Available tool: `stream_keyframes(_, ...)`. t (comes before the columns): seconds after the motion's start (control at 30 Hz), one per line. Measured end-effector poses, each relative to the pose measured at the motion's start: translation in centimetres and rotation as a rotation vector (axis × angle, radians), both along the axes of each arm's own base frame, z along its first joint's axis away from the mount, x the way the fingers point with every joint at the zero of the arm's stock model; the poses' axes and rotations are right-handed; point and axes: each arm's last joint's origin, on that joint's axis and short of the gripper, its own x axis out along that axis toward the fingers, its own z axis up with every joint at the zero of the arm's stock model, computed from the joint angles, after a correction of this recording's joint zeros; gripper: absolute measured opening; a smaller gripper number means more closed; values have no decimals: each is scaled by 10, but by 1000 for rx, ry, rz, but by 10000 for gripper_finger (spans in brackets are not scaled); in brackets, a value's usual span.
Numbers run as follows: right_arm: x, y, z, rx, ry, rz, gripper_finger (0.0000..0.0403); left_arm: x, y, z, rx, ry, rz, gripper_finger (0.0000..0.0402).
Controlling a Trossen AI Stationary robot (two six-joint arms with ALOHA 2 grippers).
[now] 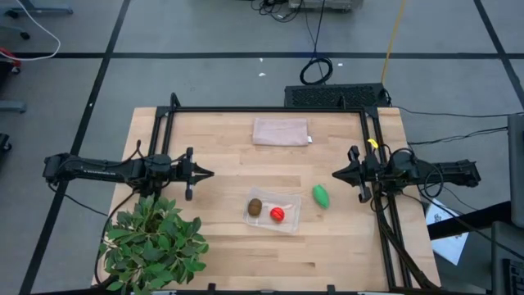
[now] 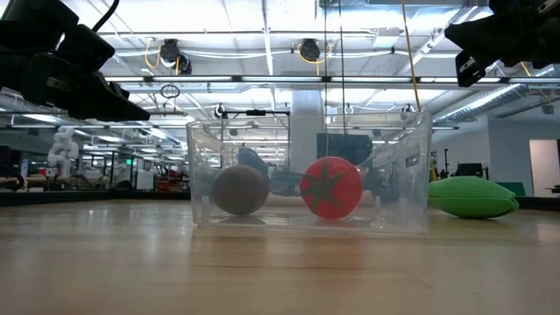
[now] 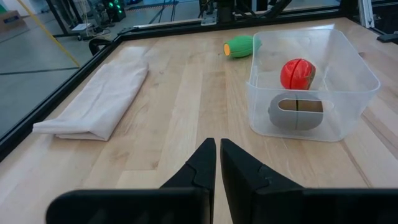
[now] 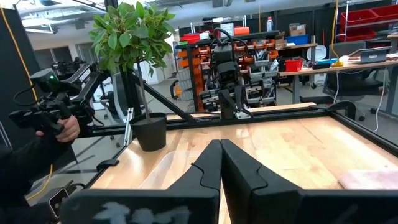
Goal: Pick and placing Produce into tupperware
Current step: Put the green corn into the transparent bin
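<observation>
We are seeing the clear tupperware (image 1: 274,211) lying on the wooden table (image 1: 221,238), its long axis running almost left to right, slightly slanted. Inside it, the brown kiwi (image 1: 255,206) is sitting beside the red tomato (image 1: 277,214). The green oval fruit (image 1: 321,196) is lying just outside the container on the right arm's side, its long axis running diagonally. We are holding the left gripper (image 1: 209,173) and the right gripper (image 1: 336,174) clenched on nothing, both well apart from the produce.
</observation>
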Motion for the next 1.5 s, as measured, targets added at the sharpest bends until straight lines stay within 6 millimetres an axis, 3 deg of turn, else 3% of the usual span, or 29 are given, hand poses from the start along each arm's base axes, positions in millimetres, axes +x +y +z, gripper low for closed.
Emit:
stream_keyframes(0.57, 2, 0, -2, -2, 25, 0, 3, 0, 0, 0, 2, 0, -1, 28)
stream_keyframes(1.13, 3, 0, -3, 23, 43, -1, 97, 0, 0, 0, 7, 1, -2, 28)
stream_keyframes(1.5, 4, 0, -4, 46, 47, -20, 129, 0, 0, 0, 7, 0, -2, 28)
